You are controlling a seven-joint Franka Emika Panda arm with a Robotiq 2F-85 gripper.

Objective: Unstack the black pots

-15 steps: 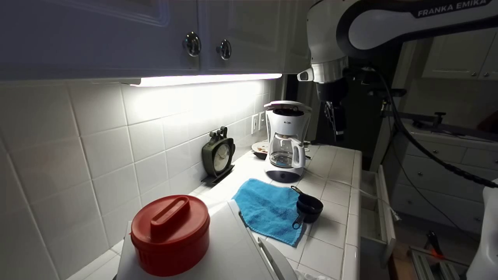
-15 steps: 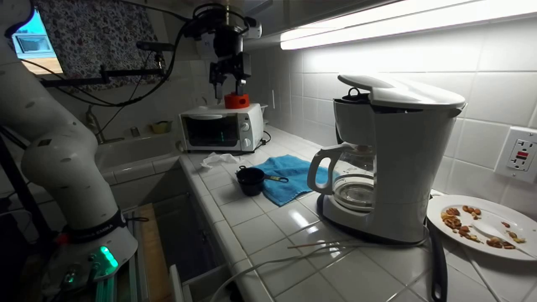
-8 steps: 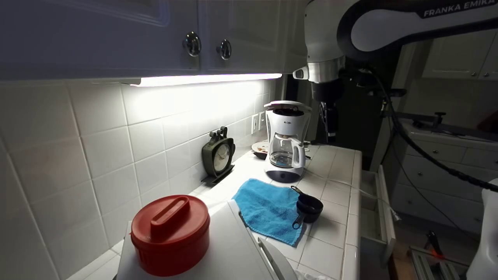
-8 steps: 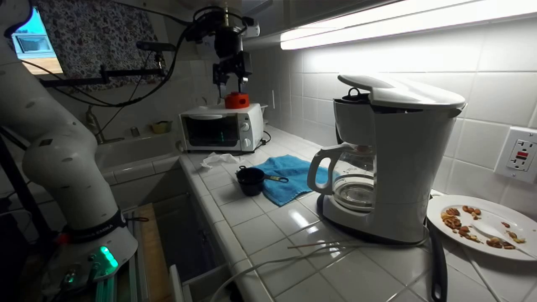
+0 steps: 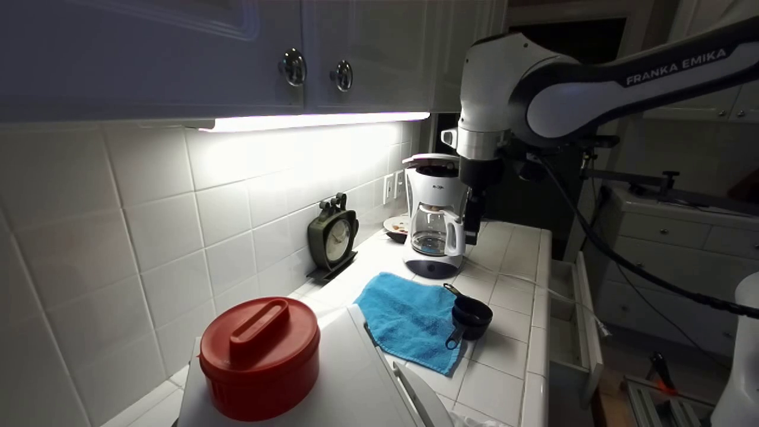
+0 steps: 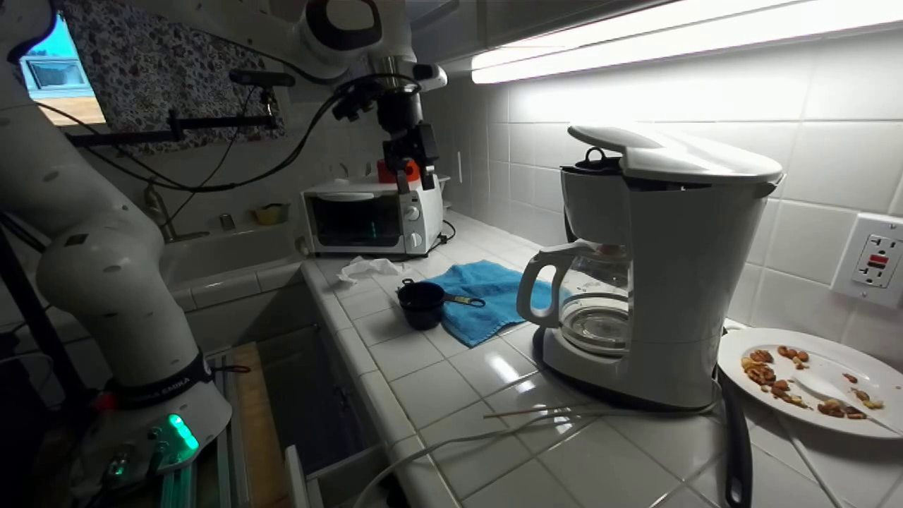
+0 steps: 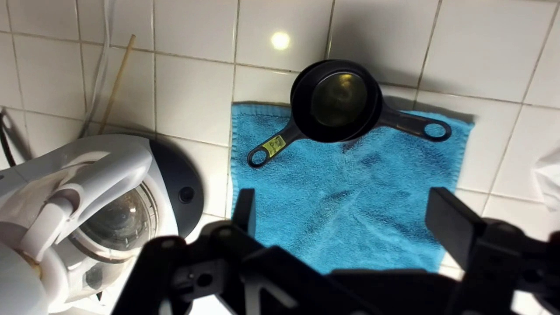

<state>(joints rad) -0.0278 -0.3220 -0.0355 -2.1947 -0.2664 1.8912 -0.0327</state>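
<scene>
The two black pots are nested, small and round with flat handles, and sit partly on the blue towel's edge. They show in both exterior views [image 5: 472, 318] [image 6: 421, 306] and in the wrist view [image 7: 339, 100]. In the wrist view the upper pot's handle points lower left and bears a yellow-green label; the lower pot's handle points right. Most of the lower pot is hidden. My gripper [image 7: 344, 213] is open and empty, its fingers wide apart over the blue towel [image 7: 350, 183]. It also shows in both exterior views [image 5: 471, 237] [image 6: 415, 183], high above the counter and apart from the pots.
A white coffee maker with glass carafe [image 7: 122, 218] stands left in the wrist view. A toaster oven [image 6: 423, 215] bears a red lidded container [image 5: 261, 356]. A clock [image 5: 332, 237] leans on the wall. A cord [image 6: 437, 446] and a plate of nuts [image 6: 832, 420] are on the counter.
My gripper has come down, moving left in an exterior view and to the right in an exterior view, still open. The pots and towel have not moved.
</scene>
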